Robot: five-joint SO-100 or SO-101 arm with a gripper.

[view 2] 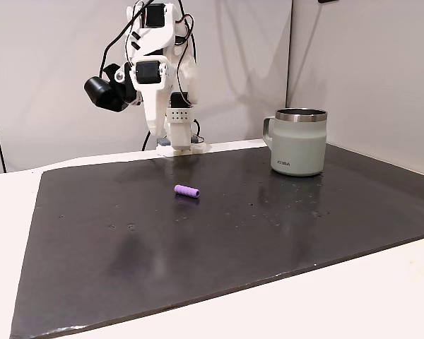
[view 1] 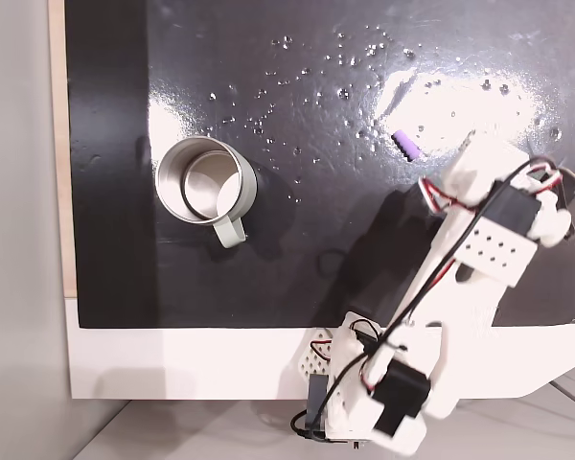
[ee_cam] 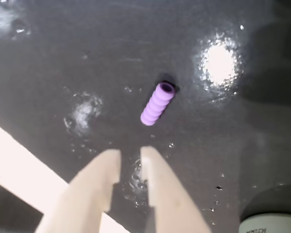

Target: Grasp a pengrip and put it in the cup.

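The pengrip [view 1: 406, 145] is a small ribbed light-purple tube lying on its side on the black mat [view 1: 316, 249], alone in the open [view 2: 186, 191]. In the wrist view the pengrip [ee_cam: 157, 103] lies just beyond my gripper [ee_cam: 130, 153], whose pale fingers are slightly open with nothing between them. The gripper [view 2: 153, 128] hangs high above the mat near the pengrip, pointing down. The cup [view 1: 244, 184], a pale grey-green steel mug with one handle, stands upright and far from the tube [view 2: 300, 145]; its edge [ee_cam: 269, 219] peeks into the wrist view's lower right corner.
The mat's surface is glossy with bright lamp glare [ee_cam: 219, 62] and small specks. A white table [view 1: 172, 359] borders the mat, and the arm's base [view 2: 178, 147] stands at the mat's far edge. Walls rise behind the table.
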